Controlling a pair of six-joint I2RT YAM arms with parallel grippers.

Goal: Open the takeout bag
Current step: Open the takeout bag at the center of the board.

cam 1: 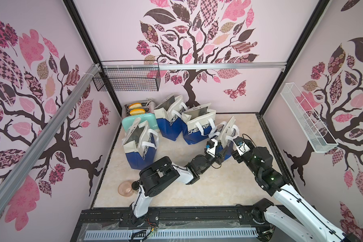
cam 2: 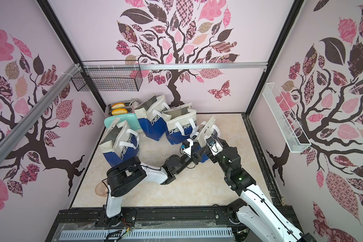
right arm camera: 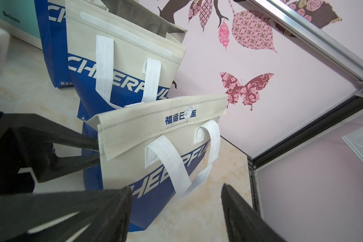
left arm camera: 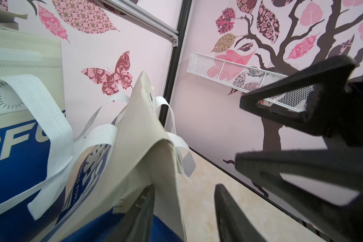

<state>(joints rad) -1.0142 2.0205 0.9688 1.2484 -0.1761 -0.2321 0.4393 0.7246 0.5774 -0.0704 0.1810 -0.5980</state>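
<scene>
- The closed takeout bag (right arm camera: 187,146) stands upright on the tabletop (cam 1: 176,188), sandwiched between the two claws. Its flap (right arm camera: 155,125) is folded down over the front, so nothing's been opened yet.
- Left gripper (left arm camera: 183,188): jaws apart, straddling the bag's side edge with a finger on each side of the fabric. I can't see it actually pinching anything. My guess is it's there to anchor the body so the bag doesn't slide or tip when the flap gets pulled.
- Right gripper (right arm camera: 176,187): jaws apart too and holding nothing. It faces the bag's front, with the white handle (right arm camera: 172,165) drooping right at its fingertips and the flap's edge higher up the bag. It looks lined up for the flap, but it could easily snag that loop instead.
- The nearest open bag (right arm camera: 124,62) sits just ahead of the left claw, right beside our bag. It shows a white strip (right arm camera: 126,35) along its top edge. That's probably the sticky closure, which would explain needing two claws: one holds, one peels.
- Further out past the left claw are a second open bag (cam 1: 170,123) and a third open bag (cam 1: 140,144). The mint toaster (cam 1: 149,119) is tucked in the far corner behind them.
- A pink bowl (cam 1: 125,188) sits well behind the left claw, down by that arm's base and out of the way.
</scene>
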